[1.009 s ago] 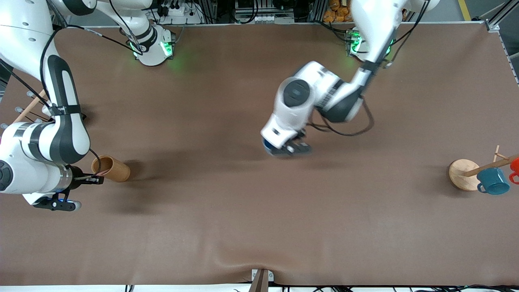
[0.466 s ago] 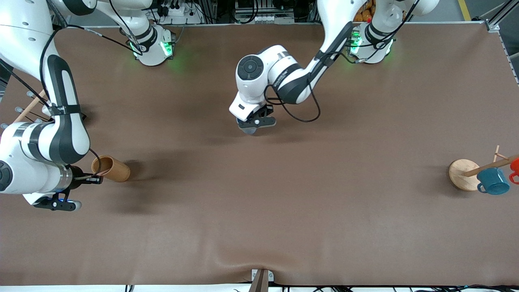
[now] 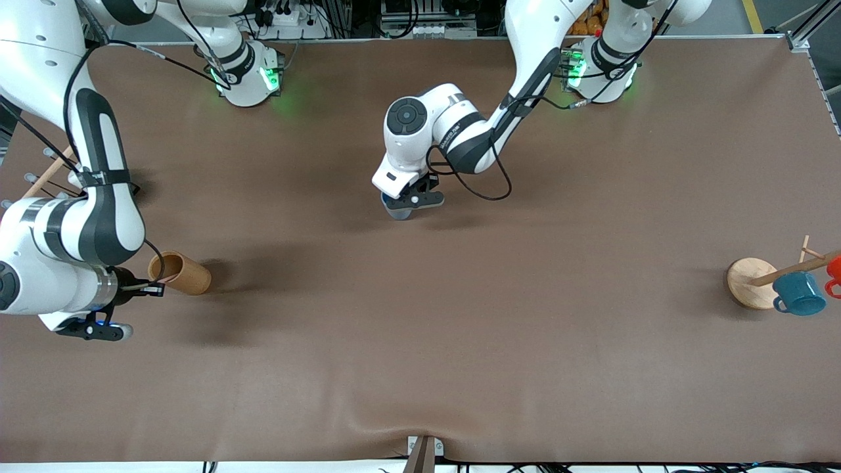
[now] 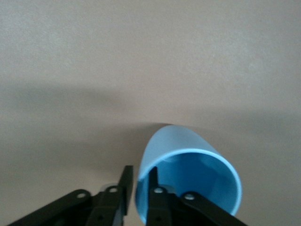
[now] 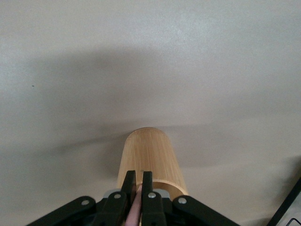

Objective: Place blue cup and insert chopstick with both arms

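My left gripper (image 3: 409,201) is opening around the wall of the blue cup (image 3: 397,212), low over the middle of the table. In the left wrist view one finger is inside the blue cup (image 4: 188,179) and one outside, at my left gripper (image 4: 140,188); the cup's mouth faces the camera. My right gripper (image 3: 150,288) is at the mouth of a brown wooden cylinder (image 3: 181,272) near the right arm's end. In the right wrist view my right gripper (image 5: 139,188) is shut on the pale pinkish chopstick (image 5: 137,208), just over the cylinder (image 5: 148,157).
A wooden mug rack (image 3: 749,282) with a teal mug (image 3: 798,293) and a red mug (image 3: 834,269) stands at the left arm's end. Another dowel rack (image 3: 46,174) shows at the right arm's end, partly hidden by the right arm.
My left arm has carried the blue cup toward the robots' bases and the right arm's end, then almost stopped. The right arm has not moved.
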`<state>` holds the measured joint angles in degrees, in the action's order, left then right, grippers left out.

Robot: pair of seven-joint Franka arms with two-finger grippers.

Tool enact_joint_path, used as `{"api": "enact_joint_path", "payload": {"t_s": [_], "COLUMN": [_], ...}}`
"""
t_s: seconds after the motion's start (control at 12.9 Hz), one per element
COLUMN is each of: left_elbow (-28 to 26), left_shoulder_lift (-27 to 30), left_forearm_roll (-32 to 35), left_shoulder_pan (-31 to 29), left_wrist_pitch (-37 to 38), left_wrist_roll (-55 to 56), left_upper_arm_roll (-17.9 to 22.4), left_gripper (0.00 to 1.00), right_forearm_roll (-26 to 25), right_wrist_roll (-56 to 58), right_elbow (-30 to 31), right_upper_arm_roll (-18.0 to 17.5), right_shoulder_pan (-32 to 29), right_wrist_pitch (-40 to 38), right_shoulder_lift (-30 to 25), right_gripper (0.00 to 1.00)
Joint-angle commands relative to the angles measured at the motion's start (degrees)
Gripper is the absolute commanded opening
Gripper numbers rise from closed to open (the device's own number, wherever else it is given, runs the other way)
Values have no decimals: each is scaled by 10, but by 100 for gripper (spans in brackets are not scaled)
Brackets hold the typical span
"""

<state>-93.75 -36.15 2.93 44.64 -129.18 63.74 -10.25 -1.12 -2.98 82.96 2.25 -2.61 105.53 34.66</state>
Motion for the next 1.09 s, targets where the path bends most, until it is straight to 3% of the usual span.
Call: {"api": "enact_joint_path", "payload": {"t_s": [0.0,0.39,0.62,1.01], "left_elbow": [-7,27,28,29], "left_shoulder_lift": [33,158,233,281], "left_forearm_roll": [11,22,21,14], "left_shoulder_pan": [-3,-69,-174,-333], "left_wrist_pitch": [21,172,210,256], "left_wrist_roll": [28,-5,-77,-218], "left_upper_arm_roll": [8,13,12,10], "left_gripper": [100,100,100,100], "right_forearm_roll": [10,7,6,7], "right_wrist_roll": [2,58,72,72], "right_elbow": [-9,-9,-9,-10], "right_upper_arm_roll": [-3,-2,-6,-43], "right_shoulder_pan": [-3,-5,3,112], "right_wrist_pitch": [-27,-47,-75,-105], "right_shoulder_lift": [-5,-68,-119,-198], "right_gripper": [0,0,0,0]}}
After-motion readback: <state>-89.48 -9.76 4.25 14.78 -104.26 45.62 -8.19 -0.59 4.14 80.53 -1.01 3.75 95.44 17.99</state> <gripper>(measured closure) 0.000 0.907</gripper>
